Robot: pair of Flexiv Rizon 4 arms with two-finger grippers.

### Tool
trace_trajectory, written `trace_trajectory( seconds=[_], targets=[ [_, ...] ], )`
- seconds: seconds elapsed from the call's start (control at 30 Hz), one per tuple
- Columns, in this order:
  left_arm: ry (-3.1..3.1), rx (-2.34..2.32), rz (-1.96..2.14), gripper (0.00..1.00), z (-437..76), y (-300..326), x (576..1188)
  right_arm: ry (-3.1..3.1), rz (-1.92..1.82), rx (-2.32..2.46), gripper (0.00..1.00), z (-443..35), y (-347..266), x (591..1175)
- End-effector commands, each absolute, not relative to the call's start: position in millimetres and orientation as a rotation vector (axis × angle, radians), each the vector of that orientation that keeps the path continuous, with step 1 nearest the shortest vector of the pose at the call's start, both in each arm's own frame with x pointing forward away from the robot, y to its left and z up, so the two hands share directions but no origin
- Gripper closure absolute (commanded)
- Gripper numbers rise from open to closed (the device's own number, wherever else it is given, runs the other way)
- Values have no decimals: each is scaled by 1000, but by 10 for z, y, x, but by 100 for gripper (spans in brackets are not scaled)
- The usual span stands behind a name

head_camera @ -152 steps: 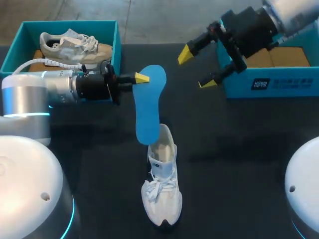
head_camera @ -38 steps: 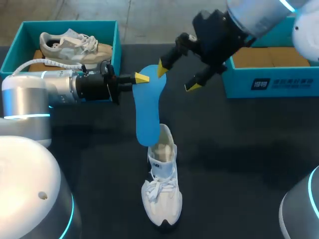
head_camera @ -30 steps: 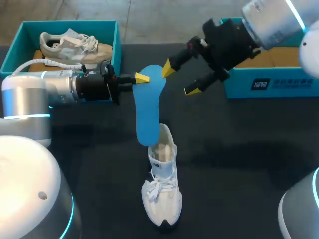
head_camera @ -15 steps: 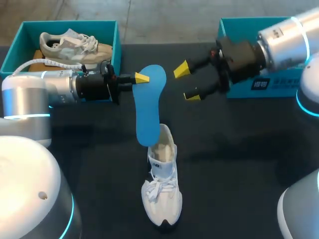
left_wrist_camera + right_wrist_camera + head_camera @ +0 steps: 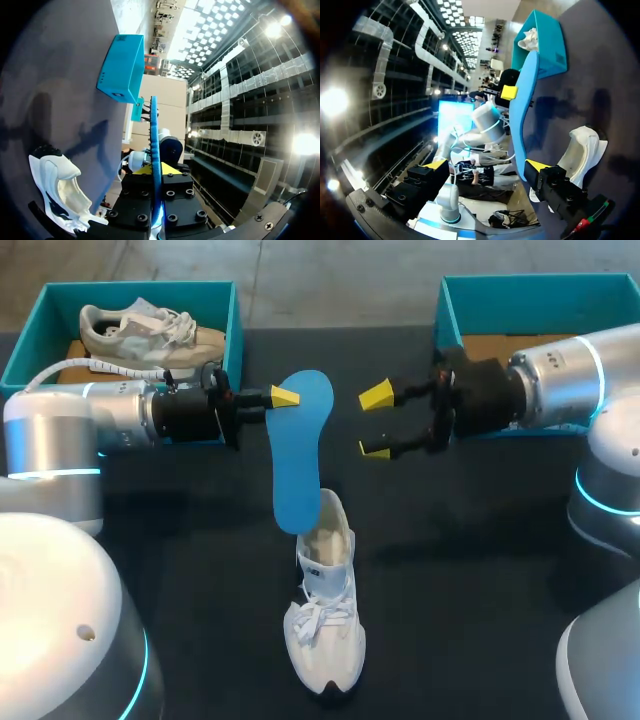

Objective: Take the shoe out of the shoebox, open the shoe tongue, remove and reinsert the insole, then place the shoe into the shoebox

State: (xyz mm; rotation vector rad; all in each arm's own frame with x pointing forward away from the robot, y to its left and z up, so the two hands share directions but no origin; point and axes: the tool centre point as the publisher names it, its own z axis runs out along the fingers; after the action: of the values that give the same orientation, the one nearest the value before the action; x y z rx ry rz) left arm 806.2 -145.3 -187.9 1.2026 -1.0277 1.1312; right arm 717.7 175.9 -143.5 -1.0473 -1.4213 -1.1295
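Insole [image 5: 298,460], flat and bright blue, hangs pinched by left gripper [image 5: 283,397].

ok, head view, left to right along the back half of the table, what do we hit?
left shoebox with a beige shoe inside → left gripper → blue insole it holds → right gripper, open → right shoebox
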Motion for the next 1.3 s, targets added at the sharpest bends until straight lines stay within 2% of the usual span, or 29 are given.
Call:
trace_trajectory(
  seconds=[0.03, 0.63, 0.93, 1.3],
  targets=[
    [-1030, 1205, 1130, 100, -1872, -1449, 8058, -1442, -1127, -1070, 0, -1443, 1806, 7169],
    [-1030, 1205, 1130, 100, -1872, -1449, 8058, -1453, -1118, -1126, 0, -1445, 1820, 7137],
    [-1242, 1102, 1385, 100, -1702, -1539, 8077, -1453, -1118, -1126, 0, -1445, 1820, 7137],
    [-1461, 875, 1693, 100, -1724, -1532, 8047, -1453, -1118, -1126, 0, -1445, 1820, 7137]
  ],
)
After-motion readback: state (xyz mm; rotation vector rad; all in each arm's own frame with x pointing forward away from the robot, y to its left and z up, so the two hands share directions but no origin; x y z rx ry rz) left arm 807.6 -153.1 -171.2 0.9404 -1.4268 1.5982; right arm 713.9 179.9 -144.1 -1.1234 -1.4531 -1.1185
